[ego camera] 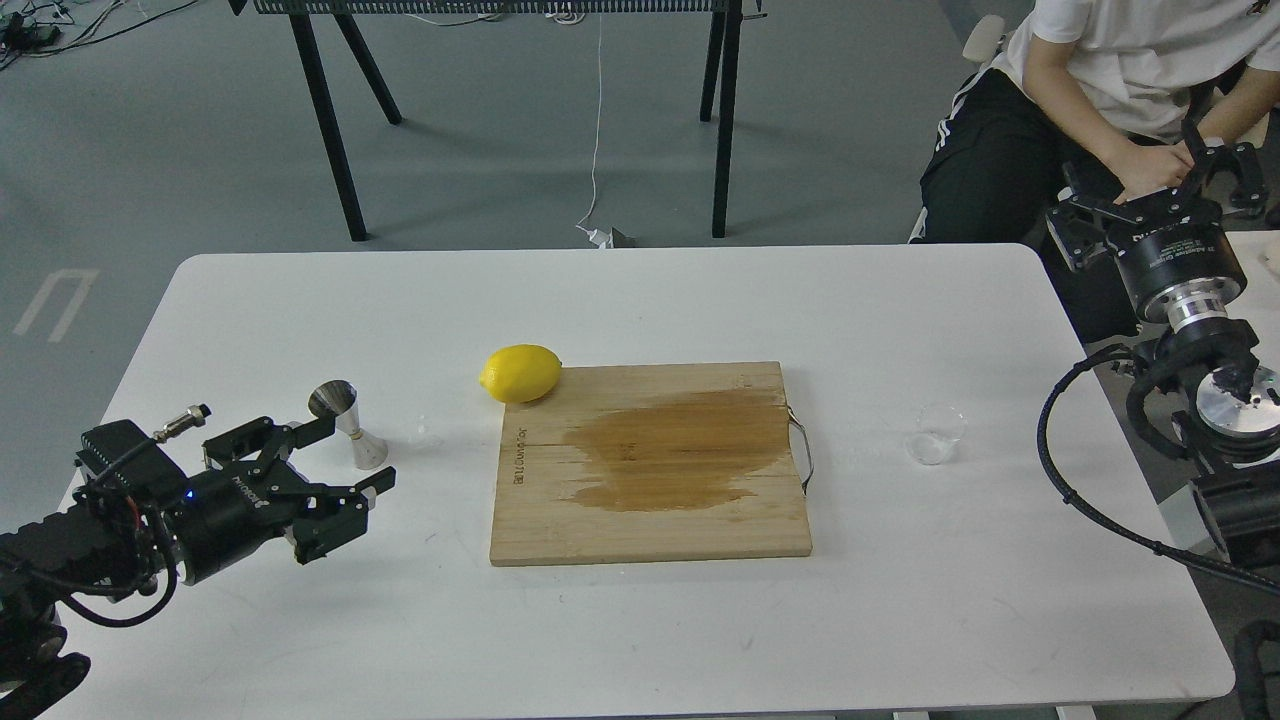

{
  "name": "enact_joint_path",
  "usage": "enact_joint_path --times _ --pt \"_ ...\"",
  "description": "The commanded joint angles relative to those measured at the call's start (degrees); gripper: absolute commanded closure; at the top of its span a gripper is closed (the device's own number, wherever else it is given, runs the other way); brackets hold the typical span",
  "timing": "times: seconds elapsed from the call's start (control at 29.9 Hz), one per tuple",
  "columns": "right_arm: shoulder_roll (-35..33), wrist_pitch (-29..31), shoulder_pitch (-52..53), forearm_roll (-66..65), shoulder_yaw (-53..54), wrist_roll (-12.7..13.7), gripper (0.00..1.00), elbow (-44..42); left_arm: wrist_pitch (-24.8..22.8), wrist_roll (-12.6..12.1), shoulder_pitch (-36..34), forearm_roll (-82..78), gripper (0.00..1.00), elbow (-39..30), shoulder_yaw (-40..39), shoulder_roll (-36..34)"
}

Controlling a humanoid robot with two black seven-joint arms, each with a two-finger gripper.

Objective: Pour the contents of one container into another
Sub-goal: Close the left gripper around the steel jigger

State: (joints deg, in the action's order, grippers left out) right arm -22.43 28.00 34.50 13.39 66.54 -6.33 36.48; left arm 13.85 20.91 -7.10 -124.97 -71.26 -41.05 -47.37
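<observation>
The shiny steel jigger [349, 425] stands upright on the white table [640, 620] at the left. My left gripper [352, 455] is low over the table just in front of it, open, with one finger reaching up beside the jigger's cup and the other below its base. The small clear glass cup [935, 434] stands on the table at the right, past the board's handle. My right gripper [1160, 190] hovers open beyond the table's far right corner, well away from the glass cup and holding nothing.
A wooden cutting board [655, 465] with a dark wet stain lies mid-table; a yellow lemon [520, 373] rests at its far left corner. A seated person [1090, 90] is behind the right gripper. Black stand legs [722, 120] stand on the floor beyond the table.
</observation>
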Motion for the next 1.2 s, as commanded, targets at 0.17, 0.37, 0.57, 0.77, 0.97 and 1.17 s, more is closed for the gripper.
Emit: enact_joint_path --times 0.17,0.37,0.57,0.77,0.97,1.17 --pt "-0.9 0.0 -0.2 0.0 -0.1 0.0 0.0 0.0 4.1 3.7 -5.6 0.0 0.11 22.8 0.0 14.7" --pt "-1.9 0.0 -0.3 0.0 -0.2 0.0 0.0 0.0 6.8 3.3 -8.5 0.0 0.11 27.1 -0.3 17.6" --pt "-2.1 0.0 -0.4 0.0 -0.1 0.0 0.0 0.0 6.7 3.1 -10.1 0.0 0.13 29.5 -0.4 18.2" --pt "-2.1 0.0 -0.4 0.0 -0.2 0.0 0.0 0.0 7.1 3.6 -12.0 0.0 0.29 33.8 -0.3 20.5" --pt "-2.1 0.0 -0.4 -0.1 -0.2 0.0 0.0 -0.1 7.1 3.6 -12.4 0.0 0.49 35.4 -0.3 22.1" --pt "-2.0 0.0 -0.4 -0.2 -0.3 0.0 0.0 -0.2 7.1 3.7 -12.7 0.0 0.7 35.4 -0.2 22.0"
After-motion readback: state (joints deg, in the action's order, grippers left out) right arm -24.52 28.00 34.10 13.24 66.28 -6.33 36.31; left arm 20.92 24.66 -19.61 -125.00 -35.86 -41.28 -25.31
